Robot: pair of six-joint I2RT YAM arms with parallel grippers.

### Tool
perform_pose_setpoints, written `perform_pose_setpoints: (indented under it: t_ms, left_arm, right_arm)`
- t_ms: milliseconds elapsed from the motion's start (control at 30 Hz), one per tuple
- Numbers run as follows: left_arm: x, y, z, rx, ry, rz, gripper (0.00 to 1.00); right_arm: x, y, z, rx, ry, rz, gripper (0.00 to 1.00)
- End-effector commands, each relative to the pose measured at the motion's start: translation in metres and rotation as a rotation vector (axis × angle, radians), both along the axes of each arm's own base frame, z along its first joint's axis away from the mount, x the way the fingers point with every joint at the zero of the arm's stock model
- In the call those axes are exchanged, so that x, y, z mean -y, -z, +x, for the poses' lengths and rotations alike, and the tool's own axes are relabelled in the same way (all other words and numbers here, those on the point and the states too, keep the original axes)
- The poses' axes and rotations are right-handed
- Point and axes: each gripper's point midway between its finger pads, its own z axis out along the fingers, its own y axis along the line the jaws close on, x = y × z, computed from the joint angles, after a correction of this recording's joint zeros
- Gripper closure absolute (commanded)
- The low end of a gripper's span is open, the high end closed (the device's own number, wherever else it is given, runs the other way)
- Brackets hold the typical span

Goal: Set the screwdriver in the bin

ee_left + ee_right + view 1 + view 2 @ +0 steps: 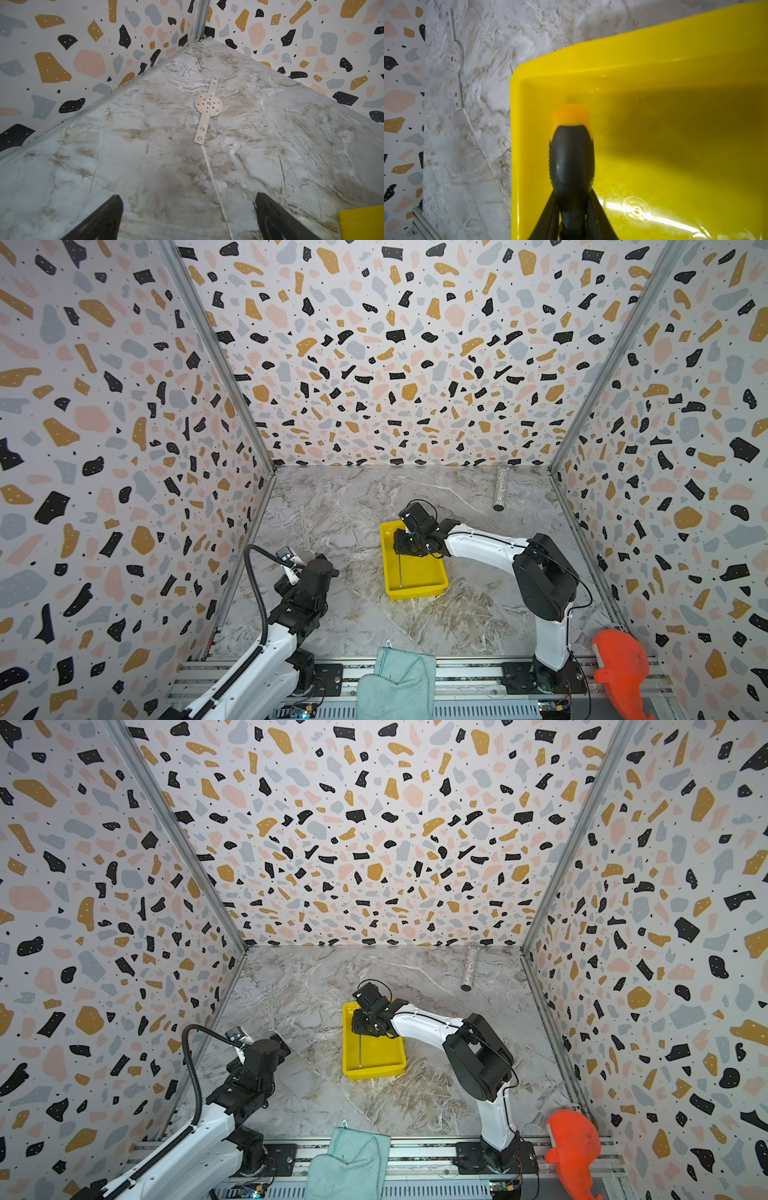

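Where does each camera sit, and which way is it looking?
Top views: high up behind the robot, looking down at the table; left arm and right arm show, right gripper over the bin.
Left wrist: on the left arm, facing the strip and a wall corner; the open left gripper shows.
Right wrist: on the right arm, looking down into the bin; the right gripper holds the screwdriver.
Shared: both wrist views show the strip and bin.

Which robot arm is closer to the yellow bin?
The right. The right gripper is over the bin's far end, its jaws around the screwdriver handle inside it. The left gripper sits apart, left of the bin in both top views, over bare table, jaws open.
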Motion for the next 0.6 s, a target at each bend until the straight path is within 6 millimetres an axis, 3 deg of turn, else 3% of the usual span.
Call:
perform_pose_setpoints:
  t_ms: [0, 167, 367, 567]
  left_arm:
    - [-0.002, -0.006, 0.002, 0.026, -0.015, 0.004, 0.00]
    - [-0.002, -0.006, 0.003, 0.034, -0.010, 0.002, 0.00]
    - [-0.001, -0.004, 0.004, 0.017, -0.009, 0.007, 0.00]
    - [0.001, -0.004, 0.004, 0.022, 0.002, -0.002, 0.00]
  right_arm:
    - [0.001, -0.015, 0.006, 0.027, 0.016, 0.014, 0.71]
    - [0.008, -0.025, 0.004, 0.040, 0.031, 0.023, 0.65]
    - [0.024, -0.069, 0.005, 0.145, 0.037, 0.012, 0.62]
    - [0.071, -0.105, 0.002, 0.303, 0.066, -0.059, 0.57]
